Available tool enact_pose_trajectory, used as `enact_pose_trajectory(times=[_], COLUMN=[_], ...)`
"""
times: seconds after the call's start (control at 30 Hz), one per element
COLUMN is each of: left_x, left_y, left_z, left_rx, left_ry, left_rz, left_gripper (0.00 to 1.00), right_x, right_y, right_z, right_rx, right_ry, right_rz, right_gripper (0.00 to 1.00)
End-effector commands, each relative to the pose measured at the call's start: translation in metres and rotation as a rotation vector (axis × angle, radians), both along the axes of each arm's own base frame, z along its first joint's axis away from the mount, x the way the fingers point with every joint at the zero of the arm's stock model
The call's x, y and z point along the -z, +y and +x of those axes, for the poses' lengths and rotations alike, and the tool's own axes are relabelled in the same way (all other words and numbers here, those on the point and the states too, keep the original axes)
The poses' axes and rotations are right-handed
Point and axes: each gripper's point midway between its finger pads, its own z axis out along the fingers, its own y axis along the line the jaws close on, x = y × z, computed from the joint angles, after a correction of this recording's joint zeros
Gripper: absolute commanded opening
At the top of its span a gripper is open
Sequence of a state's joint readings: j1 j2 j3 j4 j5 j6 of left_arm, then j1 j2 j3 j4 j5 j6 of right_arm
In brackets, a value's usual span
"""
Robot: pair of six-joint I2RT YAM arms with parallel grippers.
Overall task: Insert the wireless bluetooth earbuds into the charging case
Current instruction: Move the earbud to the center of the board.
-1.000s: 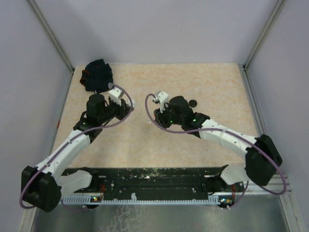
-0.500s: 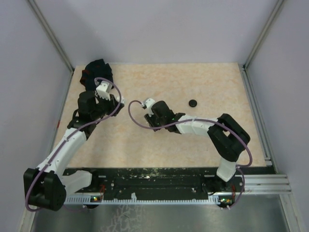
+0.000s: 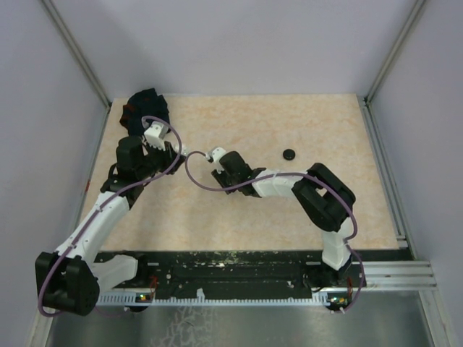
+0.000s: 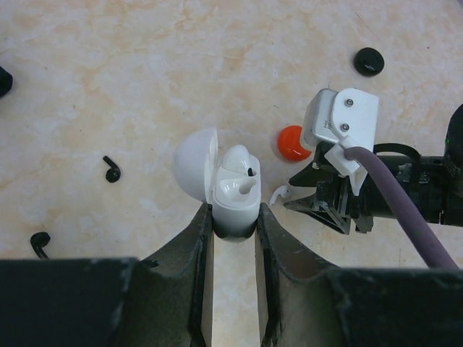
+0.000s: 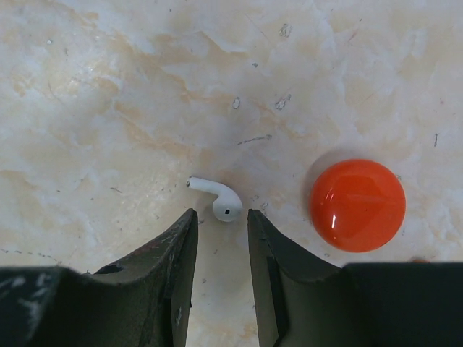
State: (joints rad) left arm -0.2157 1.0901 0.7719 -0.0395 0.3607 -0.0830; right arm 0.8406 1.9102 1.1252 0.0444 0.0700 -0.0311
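Reaching across the table (image 3: 325,123), the right arm has swung leftward over the last second, and the right gripper (image 5: 221,217) now sits low over a loose white earbud (image 5: 217,199), just beside an orange disc (image 5: 357,205). Its fingers are parted only narrowly and hold nothing; the earbud's bulb lies right at the mouth of the gap, with the stem pointing off to one side. The left arm shifted a little toward the black fabric bundle (image 3: 147,108) early in that second and has since held its place. The left gripper (image 4: 234,217) is clamped on the base of the white charging case (image 4: 235,191), whose lid stands open; what looks like one white earbud is already seated inside. The two grippers have therefore ended up near each other, the case just beside the pickup spot. This suggests the right arm is lined up for a pinch, with only a short carry to the open case afterward. Two small black earbuds (image 4: 111,170) lie well apart on the left, and a black disc (image 4: 368,61) lies farther off.
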Motion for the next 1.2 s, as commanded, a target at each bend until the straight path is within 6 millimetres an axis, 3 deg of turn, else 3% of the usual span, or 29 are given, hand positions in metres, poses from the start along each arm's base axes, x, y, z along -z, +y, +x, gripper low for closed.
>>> enact_pose_trajectory(times=[0.0, 0.3, 0.5, 0.67, 0.93, 1.03, 1.17], left_x=[-0.017, -0.018, -0.016, -0.016, -0.017, -0.016, -0.015], left_y=[-0.002, -0.005, -0.006, -0.009, -0.013, -0.015, -0.018], left_z=[0.004, 0.002, 0.001, 0.0, -0.001, -0.002, -0.003], left_rx=[0.013, 0.03, 0.04, 0.058, 0.08, 0.09, 0.106], left_ry=[-0.031, -0.03, -0.028, -0.025, -0.022, -0.015, -0.009], left_rz=[-0.024, -0.028, -0.031, -0.04, -0.051, -0.058, -0.065], left_gripper=[0.0, 0.01, 0.0, 0.0, 0.0, 0.01, 0.01], right_x=[-0.02, -0.006, -0.006, -0.009, -0.007, 0.0, 0.003], right_y=[0.018, 0.016, 0.008, -0.018, -0.082, -0.102, -0.111], right_z=[0.02, 0.017, 0.01, -0.018, -0.064, -0.068, -0.067], right_rx=[0.008, 0.006, 0.019, 0.038, 0.07, 0.089, 0.131], right_ry=[-0.08, -0.055, -0.013, 0.075, 0.179, 0.184, 0.224], right_rz=[0.043, 0.022, -0.009, -0.063, -0.232, -0.298, -0.303], right_gripper=[0.34, 0.29, 0.2, 0.18, 0.18, 0.19, 0.22])
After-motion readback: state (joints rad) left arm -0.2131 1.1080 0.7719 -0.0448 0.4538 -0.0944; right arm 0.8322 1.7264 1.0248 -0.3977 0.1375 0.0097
